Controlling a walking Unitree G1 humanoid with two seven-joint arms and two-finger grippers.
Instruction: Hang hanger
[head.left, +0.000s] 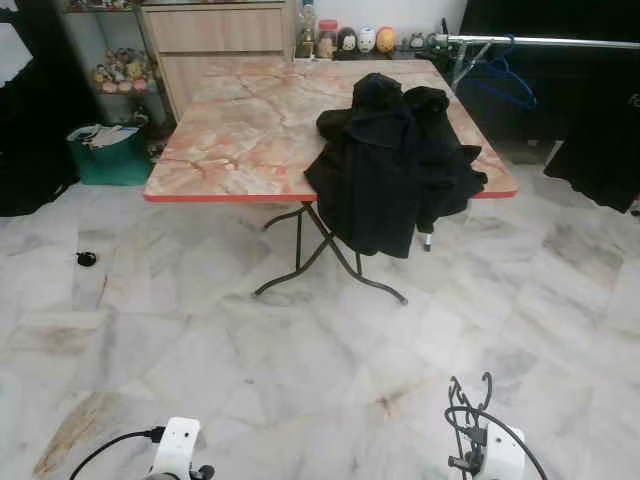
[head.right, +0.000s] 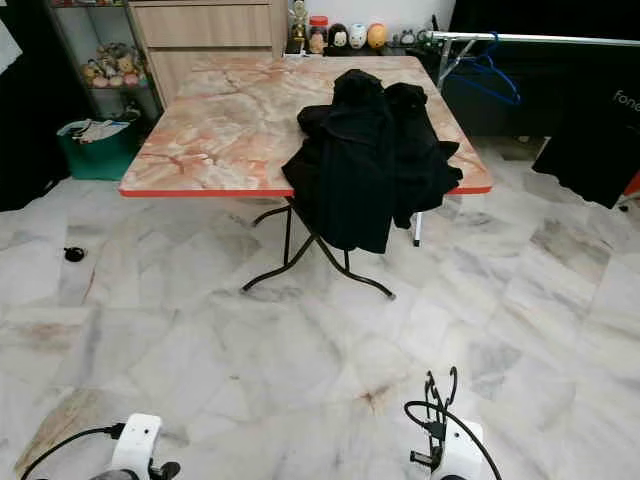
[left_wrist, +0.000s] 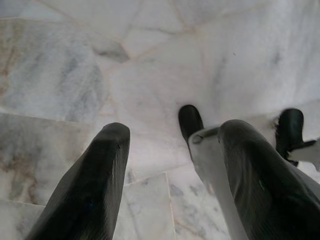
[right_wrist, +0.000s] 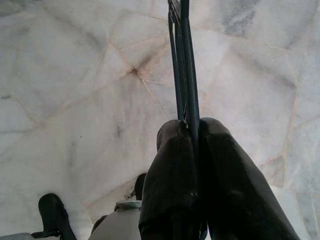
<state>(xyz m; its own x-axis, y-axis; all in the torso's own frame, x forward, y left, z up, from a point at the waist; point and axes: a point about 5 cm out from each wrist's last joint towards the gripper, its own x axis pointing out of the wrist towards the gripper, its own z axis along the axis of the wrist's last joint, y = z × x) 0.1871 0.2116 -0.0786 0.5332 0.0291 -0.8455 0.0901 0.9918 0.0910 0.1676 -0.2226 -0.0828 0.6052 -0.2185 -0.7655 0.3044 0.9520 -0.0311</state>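
High over the marble floor (head.left: 200, 380), your right gripper (right_wrist: 192, 132) is clamped on the dark hanger (right_wrist: 182, 60); the left gripper (left_wrist: 170, 145) hangs spread and empty. You're in the carrying step: next, walk past the table's right edge (head.left: 490, 175) to the rail (head.left: 560, 42).

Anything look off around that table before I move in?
The black garment is heaped on the table, sagging over its front edge rather than hung. The right gripper grips a thin dark hanger.
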